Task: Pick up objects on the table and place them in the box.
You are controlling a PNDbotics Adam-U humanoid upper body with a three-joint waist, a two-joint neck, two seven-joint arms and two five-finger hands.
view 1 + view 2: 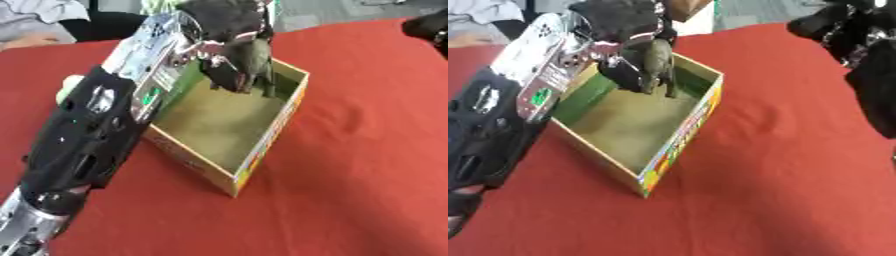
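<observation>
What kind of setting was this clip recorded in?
Probably an indoor lab or demo room, not a home: a table under a red cloth, one open cardboard box as the target, and the left hand lowering a dark toy figure into it.

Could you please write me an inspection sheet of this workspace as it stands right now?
Surface: table under a red cloth.
Job's things: open cardboard box with a printed coloured rim, floor bare; a dark olive object hangs over its far end.
Clutter: a pale rounded thing beside the left arm, half hidden.
Hands: left hand over the box, fingers curled on the olive object; right hand at the upper right, fingers unclear.
Cables: nothing seen.
Surroundings: grey fabric beyond the far edge.
</observation>
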